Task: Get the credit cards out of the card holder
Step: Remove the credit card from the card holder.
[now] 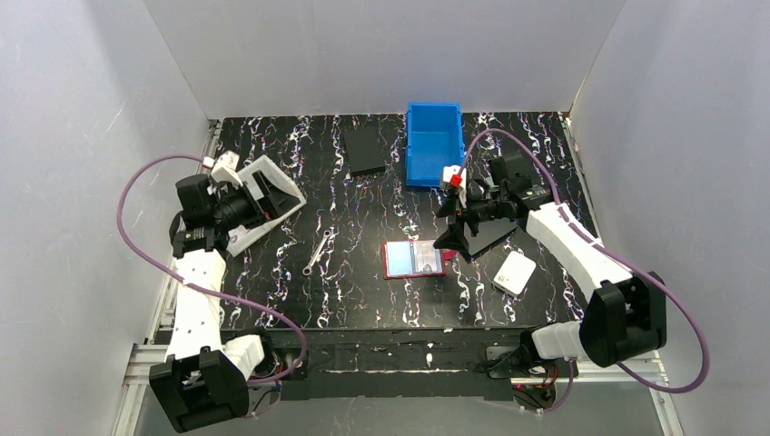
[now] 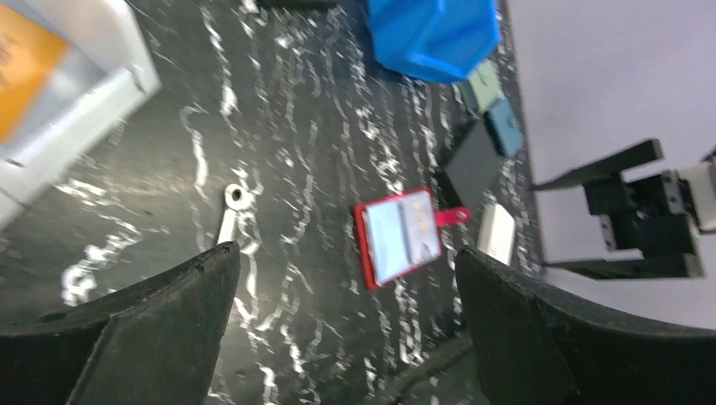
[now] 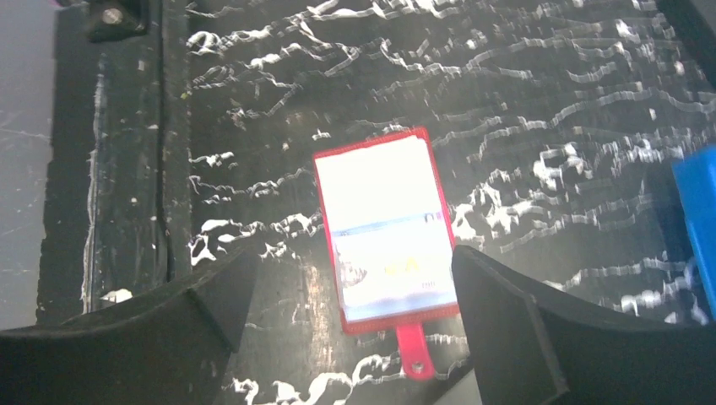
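Black, white-veined table (image 1: 363, 304) filled the scene. Over it the right tool (image 3: 353, 257) hung with jaws spread wide and nothing between them, well above the card holder (image 3: 384, 232). The holder lay opened flat near the table's middle, pale pockets up, snap tab toward that tool. Glare hid what one pocket held, but a printed card showed in the other. At the far left the left tool (image 2: 346, 257), likewise wide and empty, hovered near a white tray (image 2: 127, 59) bearing an orange card (image 2: 21, 76).
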Tool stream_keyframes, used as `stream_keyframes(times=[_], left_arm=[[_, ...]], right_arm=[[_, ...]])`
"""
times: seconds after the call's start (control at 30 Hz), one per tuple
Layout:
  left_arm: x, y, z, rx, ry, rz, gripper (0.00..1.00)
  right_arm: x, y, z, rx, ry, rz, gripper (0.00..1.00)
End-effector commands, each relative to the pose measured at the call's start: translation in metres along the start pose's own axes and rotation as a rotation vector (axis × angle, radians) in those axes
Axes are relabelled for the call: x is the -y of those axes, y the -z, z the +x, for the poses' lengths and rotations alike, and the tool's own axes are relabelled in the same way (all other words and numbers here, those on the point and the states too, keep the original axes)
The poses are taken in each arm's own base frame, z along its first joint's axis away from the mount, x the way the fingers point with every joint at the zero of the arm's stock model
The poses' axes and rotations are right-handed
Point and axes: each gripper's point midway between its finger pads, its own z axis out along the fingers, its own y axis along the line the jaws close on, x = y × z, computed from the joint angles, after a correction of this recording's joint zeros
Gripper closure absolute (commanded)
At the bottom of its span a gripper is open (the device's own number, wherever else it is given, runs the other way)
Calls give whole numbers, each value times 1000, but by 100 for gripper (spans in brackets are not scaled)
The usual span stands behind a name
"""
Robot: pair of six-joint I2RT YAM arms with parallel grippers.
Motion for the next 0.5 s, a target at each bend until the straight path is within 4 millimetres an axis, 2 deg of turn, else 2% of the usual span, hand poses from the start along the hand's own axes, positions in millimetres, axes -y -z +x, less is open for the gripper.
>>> stream_keyframes(times=[0.0,0.17,0.47], left_arm=[[43,9,8,-12,163,210,2],[52,17,27,-30,143,232,2],[82,14,64,-105,45,241,2]], right_arm=[[12,31,-9,-92,4,157,4],[13,44,-8,-153,-32,207,2],[30,84,-19,-72,-100,348,2]])
